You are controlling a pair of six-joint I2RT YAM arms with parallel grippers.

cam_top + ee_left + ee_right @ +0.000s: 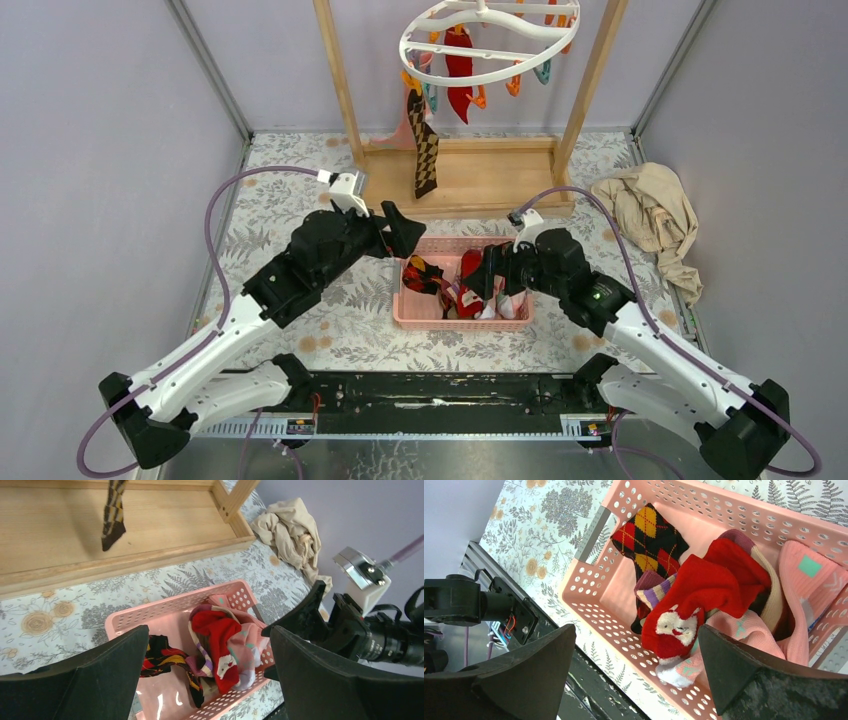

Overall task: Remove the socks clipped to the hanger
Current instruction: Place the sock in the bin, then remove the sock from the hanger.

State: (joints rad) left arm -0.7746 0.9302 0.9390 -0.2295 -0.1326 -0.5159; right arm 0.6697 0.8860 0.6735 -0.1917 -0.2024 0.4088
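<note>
Nearest me, the pink basket sits on the floral desk, just beyond the arm bases. It holds a loose heap of socks: a red sock on top, a black argyle sock against the basket's left wall, and a pink sock on its right side.

My right gripper hangs over the basket's right half, fingers spread wide with nothing between them. My left gripper hovers at the basket's far-left corner, also spread wide and empty. The two arms close in from either side, so the room above the basket is tight. To the left of the basket the desk lies open.

Beyond the basket a narrow strip of desk runs up to the raised front edge of the wooden frame. A crumpled beige cloth lies far right, well apart from the basket.

Farthest, between the frame's uprights, hangs the hanger. Clipped to it are a brown checked sock, whose toe reaches down near the frame's base, and a red hanging sock, higher up.
</note>
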